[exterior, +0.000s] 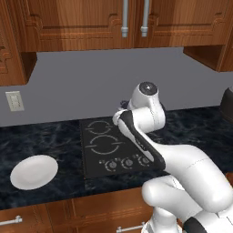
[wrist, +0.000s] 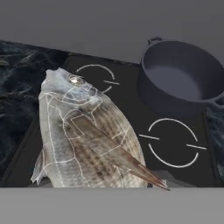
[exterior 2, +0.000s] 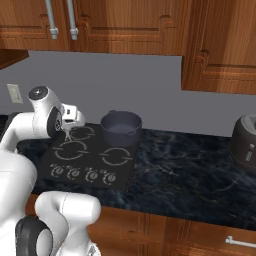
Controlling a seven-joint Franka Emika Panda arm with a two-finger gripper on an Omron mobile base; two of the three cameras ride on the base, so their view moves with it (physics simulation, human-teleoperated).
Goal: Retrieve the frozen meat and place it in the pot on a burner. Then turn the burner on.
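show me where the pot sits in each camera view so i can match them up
Left base view: the pot is a dark sliver at centre, just left of the arm's upper joint.
Right base view: left of centre, on the far right burner of the cooktop.
Hand view: upper right, empty inside.
Shared landmark: the black cooktop with its white burner rings.

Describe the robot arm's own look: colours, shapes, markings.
The glossy white arm has rounded, bulbous segments with dark grey bands at the joints and a dark round cap on its upper joint. The small white pincer hangs from a boxy white hand. No cables visible, only small markings.
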